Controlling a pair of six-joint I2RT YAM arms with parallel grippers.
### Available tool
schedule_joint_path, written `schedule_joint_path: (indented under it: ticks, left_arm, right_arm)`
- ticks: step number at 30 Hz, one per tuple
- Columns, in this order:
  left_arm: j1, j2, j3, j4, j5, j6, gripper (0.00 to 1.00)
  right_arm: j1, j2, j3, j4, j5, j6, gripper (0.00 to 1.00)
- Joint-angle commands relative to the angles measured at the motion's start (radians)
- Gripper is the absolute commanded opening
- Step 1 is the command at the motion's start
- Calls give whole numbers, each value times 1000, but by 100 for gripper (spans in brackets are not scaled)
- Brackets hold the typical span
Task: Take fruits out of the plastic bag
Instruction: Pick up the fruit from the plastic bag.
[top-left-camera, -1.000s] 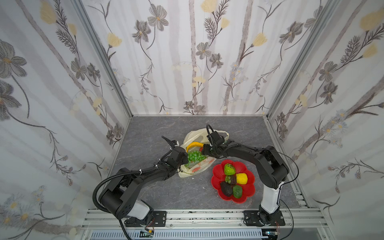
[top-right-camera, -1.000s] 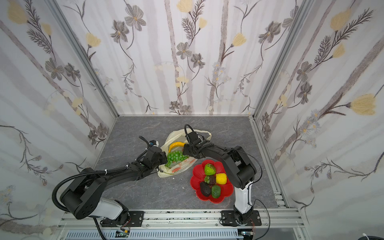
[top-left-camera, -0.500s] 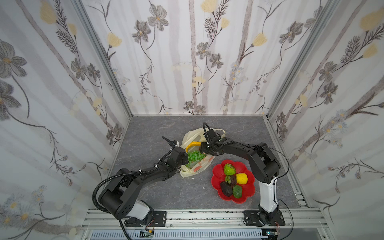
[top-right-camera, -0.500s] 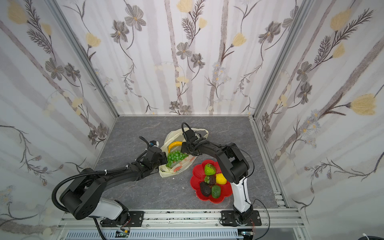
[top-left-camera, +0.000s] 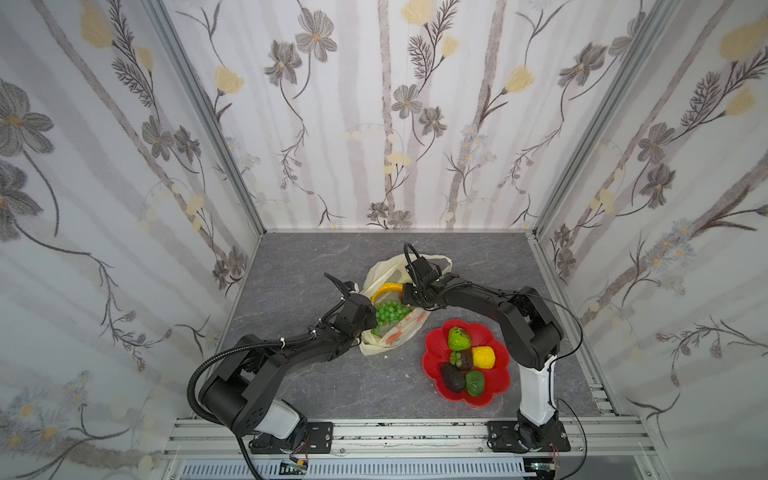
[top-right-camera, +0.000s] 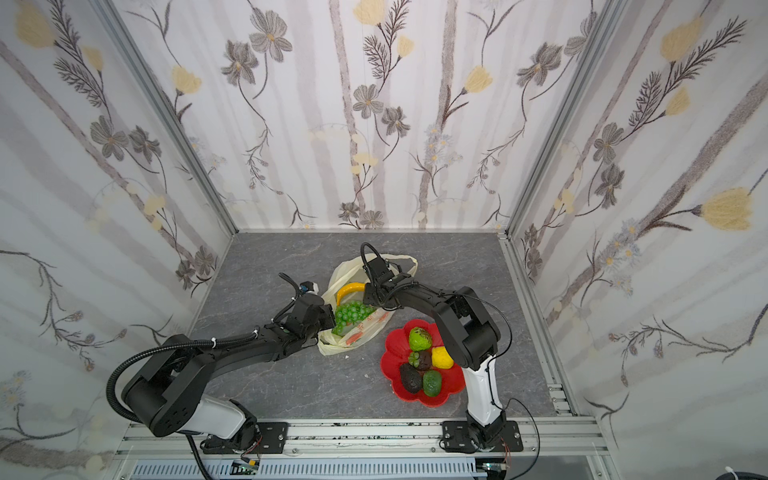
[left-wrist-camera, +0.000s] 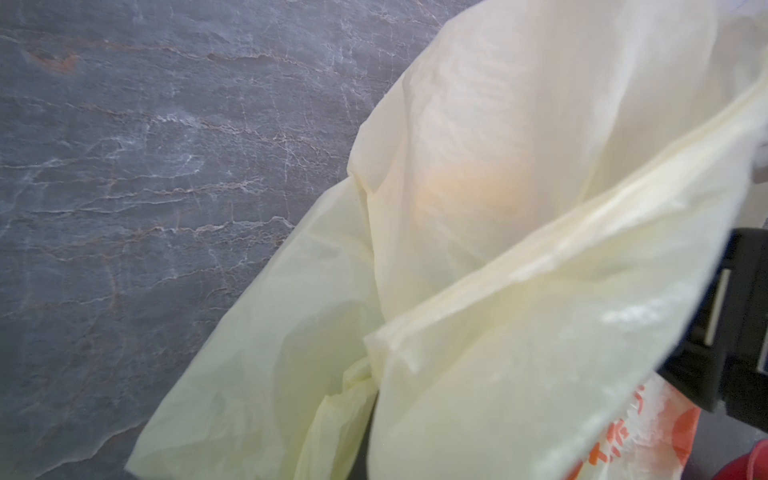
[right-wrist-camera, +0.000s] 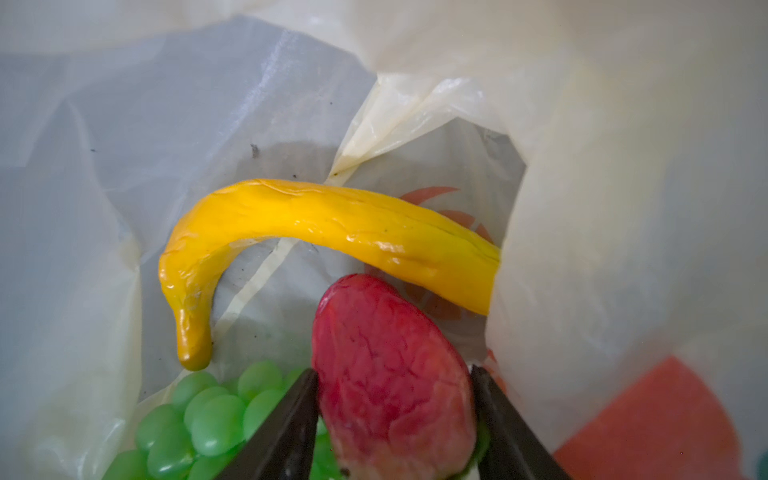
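Now | right claw (right-wrist-camera: 394, 374) grasping strawberry (right-wrist-camera: 382, 328) inside plastic bag (right-wrist-camera: 602, 208), film close around | left claw (top-left-camera: 368, 320) clenched on bag's rim

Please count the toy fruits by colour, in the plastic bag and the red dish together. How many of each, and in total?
Green: 3 (green grape bunch, green lumpy fruit, green avocado)
Yellow: 2 (yellow banana, yellow lumpy fruit)
Dark: 2 (dark avocado, dark brown fruit)
Red: 1 (red strawberry)
Total: 8 (3 in the plastic bag, 5 in the red dish)
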Motion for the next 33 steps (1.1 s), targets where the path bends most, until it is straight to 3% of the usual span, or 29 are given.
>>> schedule_joint_path:
  ticks: [1, 14, 33]
  left_arm:
    - [-1, 8, 2, 21, 1, -1, 0]
    - [-2, 10, 9, 20, -6, 3, 0]
    - [0, 20, 18, 21, -22, 14, 0]
  right_arm:
    - [11, -24, 18, 5, 32, -26, 56]
    - [36, -99, 48, -63, 36, -67, 56]
    - [42, -622, -292, -434, 96, -103, 54]
